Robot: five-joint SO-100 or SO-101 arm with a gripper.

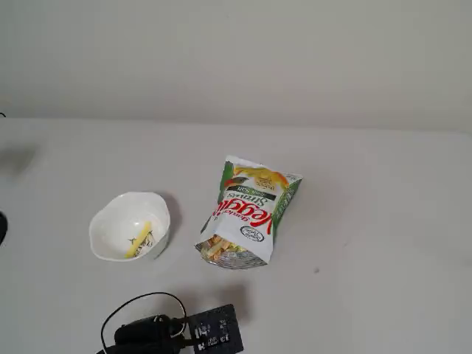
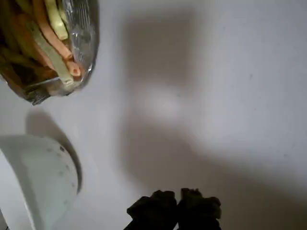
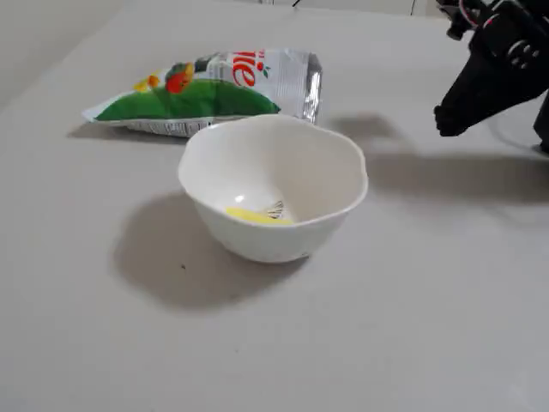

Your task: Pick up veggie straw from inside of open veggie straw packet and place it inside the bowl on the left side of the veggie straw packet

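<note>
Note the veggie straw (image 1: 139,240), a bright yellow stick, lying inside the bowl (image 1: 107,219) beside the dark sprig motif; in a fixed view it rests on the bowl's floor (image 3: 249,215), so this straw appears delivered. The veggie straw packet (image 1: 251,210) lies flat on the desk (image 1: 369,221), just to the right of the bowl in that view, its foil mouth turned toward the arm so that the pale and orange straws (image 2: 53,38) inside stay reachable from the robot's side. You see the pincer (image 2: 178,203) at the bottom edge of the wrist view, its two dark fingertips pressed together with nothing between them. It hangs above bare desk, apart from both packet and bowl; the side-on fixed view shows it (image 3: 450,120) raised, well clear of the bowl's rim. Judge this a retreat or rest pose: closed tips fit a released load, and the height keeps the arm from striking the bowl.
</note>
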